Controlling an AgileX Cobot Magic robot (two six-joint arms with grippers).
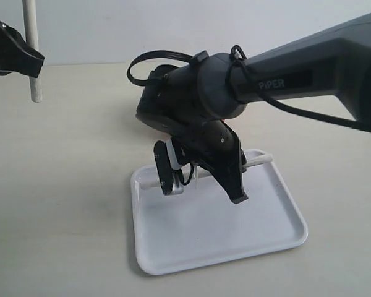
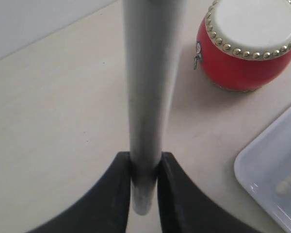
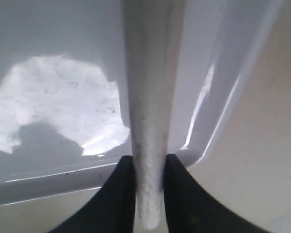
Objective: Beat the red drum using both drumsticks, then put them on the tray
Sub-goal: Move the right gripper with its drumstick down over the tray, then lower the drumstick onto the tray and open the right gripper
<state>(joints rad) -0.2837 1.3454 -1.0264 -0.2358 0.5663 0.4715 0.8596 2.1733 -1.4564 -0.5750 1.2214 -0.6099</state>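
L gripper (image 2: pixel 145 175) clamps narrow on one drumstick (image 2: pixel 148 97), upright, well above table. R gripper (image 3: pixel 149 177) pinches 2nd drumstick (image 3: pixel 148 111) low across the tray (image 1: pixel 278 229), at its far end; can't tell if stick touches it. Red drum (image 2: pixel 247 63) sits on table near tray corner.

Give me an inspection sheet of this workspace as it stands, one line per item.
Surface: pale beige table.
Job's things: red drum upright beside the tray, apart from it; raised drumstick upright; lowered drumstick across the tray's far side.
Clutter: nothing seen.
Grippers: left gripper shut on the raised drumstick, away from the tray; right gripper shut on the lowered drumstick, over the tray.
Cables: black cable looped at the right arm.
Surroundings: plain white wall.
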